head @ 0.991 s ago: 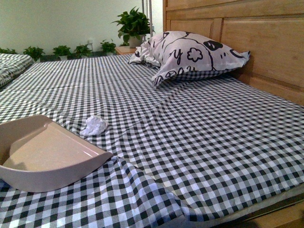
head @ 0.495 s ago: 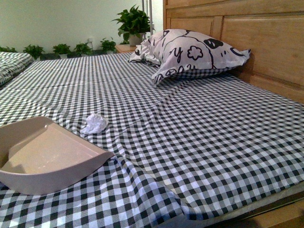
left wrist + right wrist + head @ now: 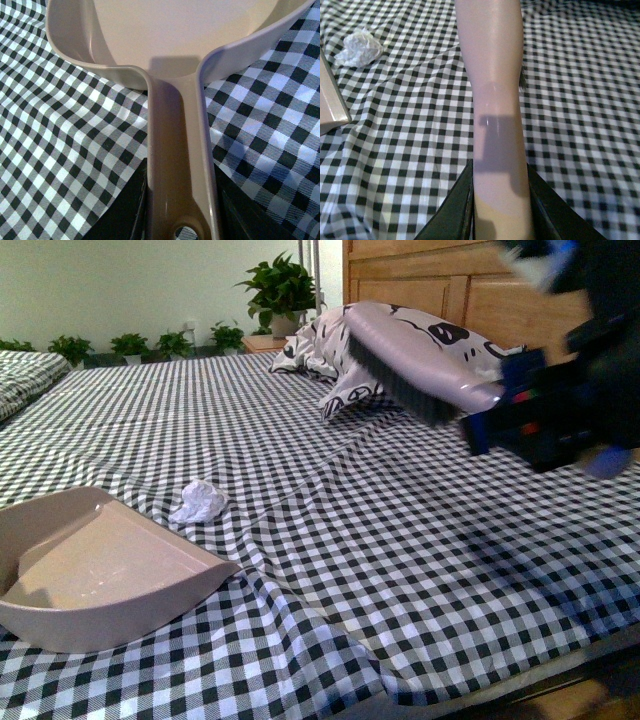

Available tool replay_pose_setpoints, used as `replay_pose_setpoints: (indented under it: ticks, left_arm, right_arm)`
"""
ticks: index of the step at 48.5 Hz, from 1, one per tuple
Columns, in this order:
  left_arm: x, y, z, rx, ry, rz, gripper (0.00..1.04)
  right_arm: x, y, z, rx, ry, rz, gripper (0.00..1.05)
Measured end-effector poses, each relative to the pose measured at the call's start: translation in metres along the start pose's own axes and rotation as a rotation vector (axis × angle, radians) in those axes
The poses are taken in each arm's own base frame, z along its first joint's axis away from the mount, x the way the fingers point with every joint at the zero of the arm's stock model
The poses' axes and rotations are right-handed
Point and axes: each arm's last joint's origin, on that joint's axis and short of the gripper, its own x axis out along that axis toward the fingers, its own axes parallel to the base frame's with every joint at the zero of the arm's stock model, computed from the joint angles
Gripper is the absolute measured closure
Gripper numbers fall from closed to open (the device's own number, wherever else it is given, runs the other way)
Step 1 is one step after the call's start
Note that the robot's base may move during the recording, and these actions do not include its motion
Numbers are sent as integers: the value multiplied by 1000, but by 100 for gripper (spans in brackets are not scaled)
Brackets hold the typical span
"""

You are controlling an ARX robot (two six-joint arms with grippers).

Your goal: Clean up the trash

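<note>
Trash [image 3: 199, 502] is lying unswept on the checked bed [image 3: 420, 540], just beyond the dustpan [image 3: 95, 570] being gripped by the left jaws; a brush [image 3: 420, 365] is being clamped by the right jaws, well apart from it.

Bed sheet [image 3: 420, 540]: checked black and white, wrinkled.
Pillow [image 3: 330, 355]: patterned, propped against wooden headboard [image 3: 560, 330].
Potted plants [image 3: 275, 290]: ranged along the far wall.

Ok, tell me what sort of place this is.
Most likely a bedroom: a bed covered in a black-and-white checked sheet, a wooden headboard behind a white cartoon-print pillow, and potted green plants along the far wall.
</note>
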Motion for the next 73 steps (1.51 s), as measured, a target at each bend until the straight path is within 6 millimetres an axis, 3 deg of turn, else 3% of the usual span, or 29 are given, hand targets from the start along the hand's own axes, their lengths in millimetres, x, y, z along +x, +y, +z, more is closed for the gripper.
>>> replay_pose_setpoints:
  ticks: [8, 17, 30, 40, 49, 58, 66, 73]
  left_arm:
    - [0, 0, 0, 0, 0, 0, 77]
    - [0, 0, 0, 0, 0, 0, 77]
    - [0, 0, 0, 1, 0, 0, 77]
    - [0, 0, 0, 1, 0, 0, 77]
    - [0, 0, 0, 1, 0, 0, 77]
    - [0, 0, 0, 2, 0, 0, 77]
    - [0, 0, 0, 3, 0, 0, 77]
    - [0, 0, 0, 3, 0, 0, 77]
  right_arm:
    - [62, 20, -4, -42, 90, 27, 84]
    - [114, 46, -9, -86, 160, 42, 84]
    - [150, 90, -3, -111, 150, 78, 84]
    - [151, 117, -16, -148, 229, 148, 84]
    - [145, 125, -22, -151, 319, 252, 84]
    - [129, 125, -15, -93, 355, 439, 84]
    - [100, 109, 10, -29, 309, 656, 84]
    - [101, 77, 13, -13, 275, 541, 84]
